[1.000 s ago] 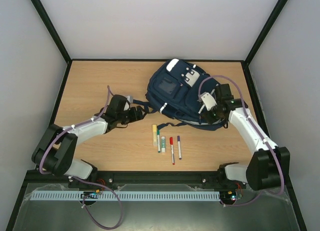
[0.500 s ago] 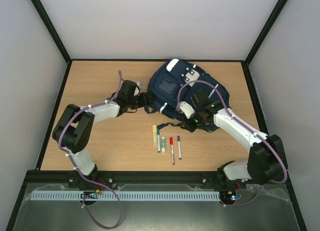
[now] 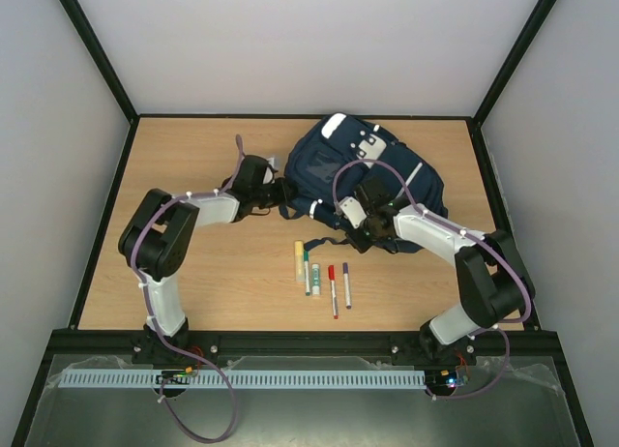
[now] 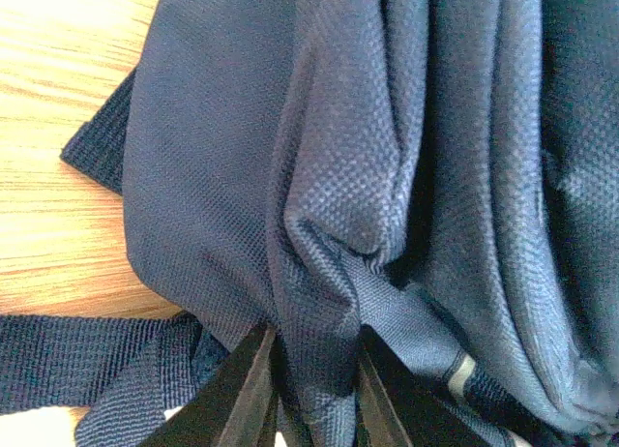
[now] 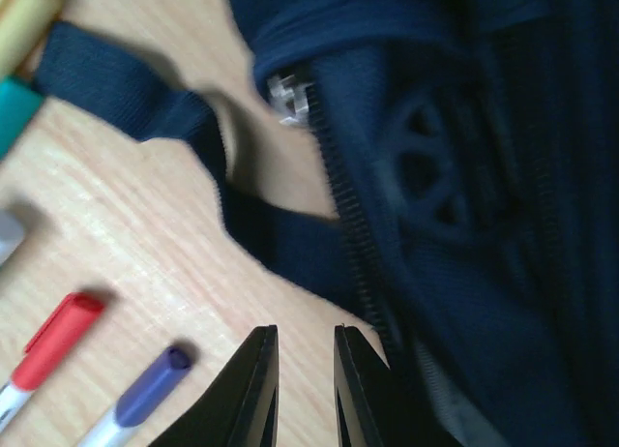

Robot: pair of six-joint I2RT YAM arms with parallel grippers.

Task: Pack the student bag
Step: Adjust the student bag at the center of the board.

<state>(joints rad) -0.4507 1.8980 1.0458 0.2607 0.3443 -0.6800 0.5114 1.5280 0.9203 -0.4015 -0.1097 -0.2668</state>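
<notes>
The student bag (image 3: 338, 166), navy with white stripes, lies flat at the back middle of the table. My left gripper (image 3: 283, 191) is at its left edge. In the left wrist view it (image 4: 314, 360) is shut on a pinched fold of the bag's fabric (image 4: 319, 273). My right gripper (image 3: 363, 244) hovers low at the bag's near edge. Its jaws (image 5: 305, 336) are open by a narrow gap, with only bare wood between them, just left of the bag's zip (image 5: 353, 234). A dark strap (image 5: 145, 99) trails across the table in front of it.
Several pens lie in a row in front of the bag: a yellow highlighter (image 3: 299, 256), a green marker (image 3: 307, 271), a red one (image 3: 332, 287) and a purple one (image 3: 346, 283). The red (image 5: 60, 336) and purple (image 5: 150, 384) caps lie close to my right fingers.
My left arm reached the bag's left edge and closed on its fabric. My right arm swung from the bag's right side to its near edge, jaws narrowing.
</notes>
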